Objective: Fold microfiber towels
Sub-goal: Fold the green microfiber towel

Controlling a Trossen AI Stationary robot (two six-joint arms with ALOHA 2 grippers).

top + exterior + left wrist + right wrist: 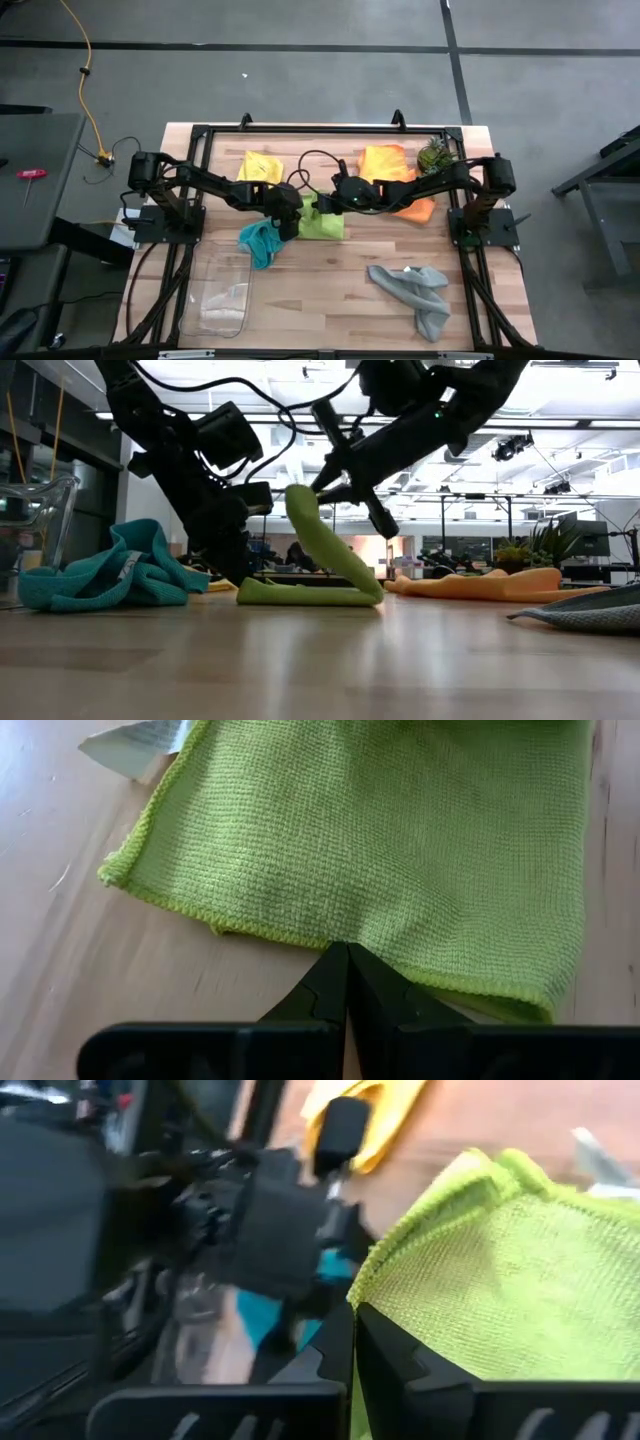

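Observation:
A lime green towel (326, 226) lies mid-table, doubled on itself. Its lower part rests flat on the wood (300, 596), while its right side curves up and back over toward the left. My right gripper (312, 488) is shut on the raised edge. My left gripper (345, 952) is shut, slanting down with its tips at the towel's left hem on the table. A teal towel (262, 243) lies crumpled beside it on the left. The yellow towel (260, 165), the orange towel (395, 170) and the grey towel (415, 295) lie apart, untouched. My left gripper sets its shut fingertips on the towel's left hem (300, 935), slanting down from the table's left. The hem lies flat on the wood there. Whether any cloth sits between the tips, I cannot tell. My right gripper pinches the towel's raised edge (385, 1295) between its two fingers, coming from the table's right and slanting down. The edge is lifted clear above the flat part (298, 500), and the cloth arcs down to the fold on the table.
A clear plastic tray (222, 290) stands at the near left. A small spiky green plant (433, 155) sits at the far right, next to the orange towel. Bare wood lies between the lime towel and the near edge.

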